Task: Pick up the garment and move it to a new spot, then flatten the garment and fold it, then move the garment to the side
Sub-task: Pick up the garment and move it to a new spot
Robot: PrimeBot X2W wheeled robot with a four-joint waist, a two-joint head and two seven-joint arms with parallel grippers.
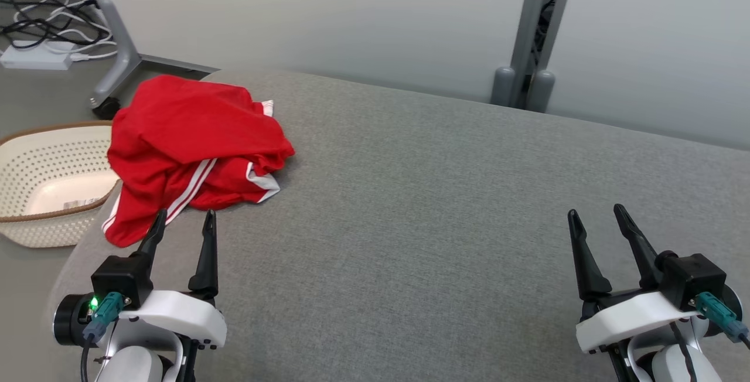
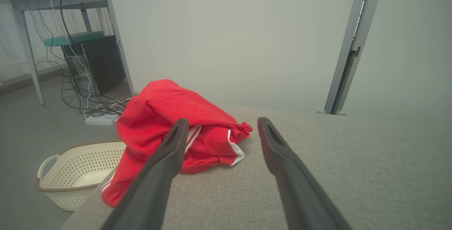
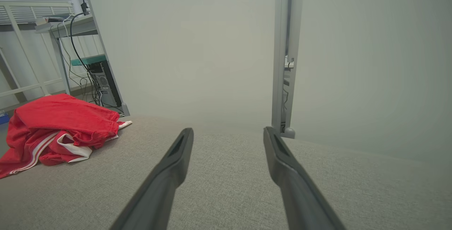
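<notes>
Red garment (image 1: 193, 147) heaped at the left corner of the grey worktop (image 1: 439, 224), hem hanging over the edge beside a basket (image 1: 35, 218).
Left gripper (image 1: 185, 215) just beside the heap, spread wide, empty; right gripper (image 1: 595, 211) likewise spread and empty, well apart from it. Risk: pinching one loose layer near the edge, dragging the rest off into the basket. Clear approach to the heap; cables (image 1: 53, 30) on the floor beyond.
</notes>
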